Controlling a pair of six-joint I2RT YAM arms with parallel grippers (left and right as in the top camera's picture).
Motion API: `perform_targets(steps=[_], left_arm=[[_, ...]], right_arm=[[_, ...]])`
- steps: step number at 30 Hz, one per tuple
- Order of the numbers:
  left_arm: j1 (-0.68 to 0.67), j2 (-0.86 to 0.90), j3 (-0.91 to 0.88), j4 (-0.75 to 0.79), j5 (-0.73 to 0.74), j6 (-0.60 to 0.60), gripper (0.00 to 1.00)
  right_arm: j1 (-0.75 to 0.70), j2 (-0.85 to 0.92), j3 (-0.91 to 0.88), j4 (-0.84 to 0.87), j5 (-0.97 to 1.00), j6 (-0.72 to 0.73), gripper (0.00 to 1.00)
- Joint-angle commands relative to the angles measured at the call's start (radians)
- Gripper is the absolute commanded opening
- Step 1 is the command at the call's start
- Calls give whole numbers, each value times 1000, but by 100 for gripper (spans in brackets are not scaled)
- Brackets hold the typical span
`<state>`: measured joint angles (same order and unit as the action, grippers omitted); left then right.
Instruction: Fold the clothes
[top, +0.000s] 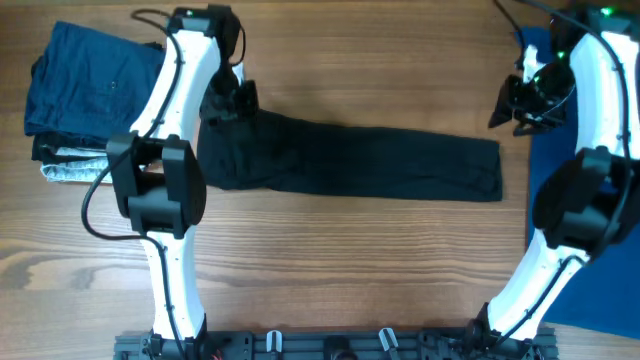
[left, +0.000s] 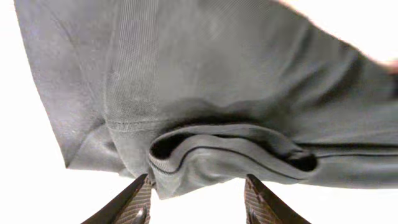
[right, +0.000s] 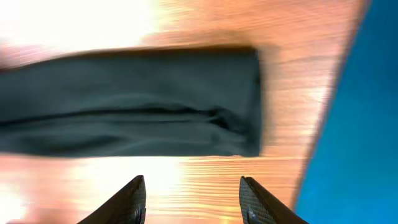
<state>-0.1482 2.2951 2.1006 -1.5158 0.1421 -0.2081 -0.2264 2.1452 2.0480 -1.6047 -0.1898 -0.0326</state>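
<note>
The black shirt (top: 350, 165), a long flat strip of fine ribbed knit, lies across the middle of the wood-grain surface (top: 350, 260). The left fingers (left: 138, 198) stand apart at its 9 o'clock end, by a stitched, hemmed fold. The right fingers (right: 132, 194) gape empty off its 3 o'clock end, near the smooth bright blue shirt (top: 545, 160).

Warm brown wood-grain table (top: 350, 260) (bright glare in wrist views) under even light.

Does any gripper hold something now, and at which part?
Nothing is held. Both the left gripper and the right gripper are open; the black shirt lies on the table.
</note>
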Motion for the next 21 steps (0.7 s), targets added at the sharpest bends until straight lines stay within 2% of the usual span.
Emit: perform_targets(steps=[1, 2, 3, 4, 5, 12, 15, 18, 21], left_arm=[[7, -20, 40, -6, -8, -10, 46], [6, -19, 39, 0, -5, -10, 17], [3, -19, 36, 9, 4, -10, 4], [-1, -19, 34, 16, 11, -10, 4], [-8, -19, 17, 43, 14, -10, 4], [-14, -19, -173, 277, 14, -36, 4], [-14, -19, -243, 359, 13, -36, 4], [-14, -19, -290, 422, 13, -36, 4], [-14, -18, -311, 455, 13, -36, 4]], right_arm=[[16, -45, 18, -4, -186, -73, 40], [37, -42, 10, -2, -186, -72, 27], [56, -42, -6, 5, -186, -72, 15], [79, -42, -28, 18, -186, -72, 6], [131, -42, -86, 58, -186, -72, 4], [373, -42, -431, 490, -186, -69, 4], [417, -42, -538, 660, -182, -69, 4], [419, -42, -579, 707, -182, -42, 4], [419, -42, -580, 597, -172, -16, 4]])
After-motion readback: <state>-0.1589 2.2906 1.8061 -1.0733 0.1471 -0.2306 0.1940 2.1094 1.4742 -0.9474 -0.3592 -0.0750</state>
